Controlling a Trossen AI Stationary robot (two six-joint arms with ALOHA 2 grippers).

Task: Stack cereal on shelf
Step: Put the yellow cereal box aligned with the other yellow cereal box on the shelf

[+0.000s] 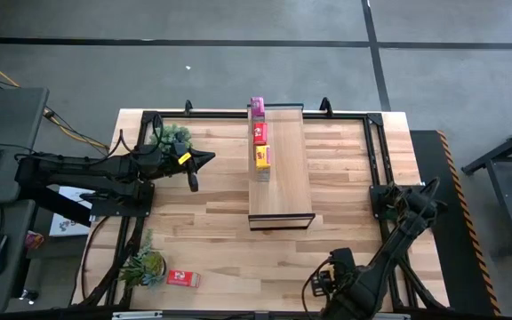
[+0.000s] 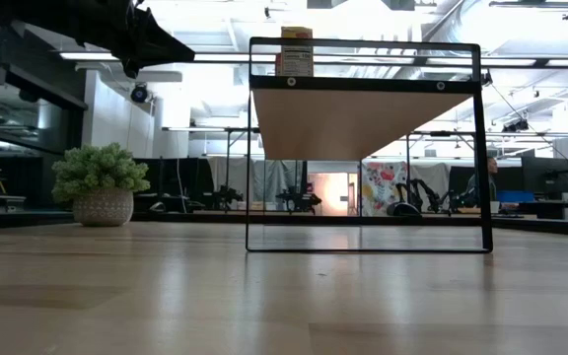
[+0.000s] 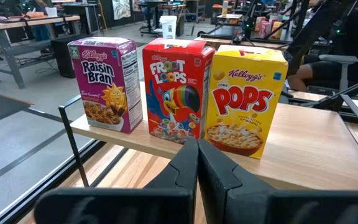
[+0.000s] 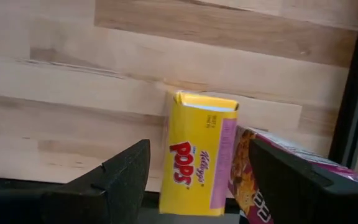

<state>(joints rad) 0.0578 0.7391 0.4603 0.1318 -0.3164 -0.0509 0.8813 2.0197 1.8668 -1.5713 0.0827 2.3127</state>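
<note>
**Operator:** As seen from above, where do the cereal boxes sit relative to the shelf [image 1: 284,169]?

**Technician:** Three boxes stand upright in a row along the shelf's left edge, at its far end. The purple box [image 1: 256,107] is farthest back, the red box [image 1: 260,133] is in the middle, and the yellow box [image 1: 262,157] is nearest. The left wrist view shows their printed fronts side by side, close together: Raisin Bran [image 3: 106,84], Froot Loops [image 3: 176,90], Corn Pops [image 3: 244,99].

**Operator:** Any boxes off the shelf?

**Technician:** Yes. A second red box [image 1: 183,278] lies flat on the tabletop [image 1: 212,236] near the front left corner, just beside a potted plant [image 1: 144,265]. The right wrist view shows a second yellow box [image 4: 197,155] standing upright on the tabletop, with a second purple box [image 4: 263,180] just beside it.

**Operator:** State of the left gripper?

**Technician:** The left gripper [image 1: 194,182] is closed with nothing in it. It hovers left of the shelf, near another potted plant [image 1: 172,138]. In its wrist view the fingers [image 3: 185,168] press together, pointing at the row of three.

**Operator:** And the right gripper?

**Technician:** The right gripper [image 4: 197,186] sits at the front right of the table, fingers spread wide. The second yellow box stands in the gap between them; contact cannot be confirmed.
</note>
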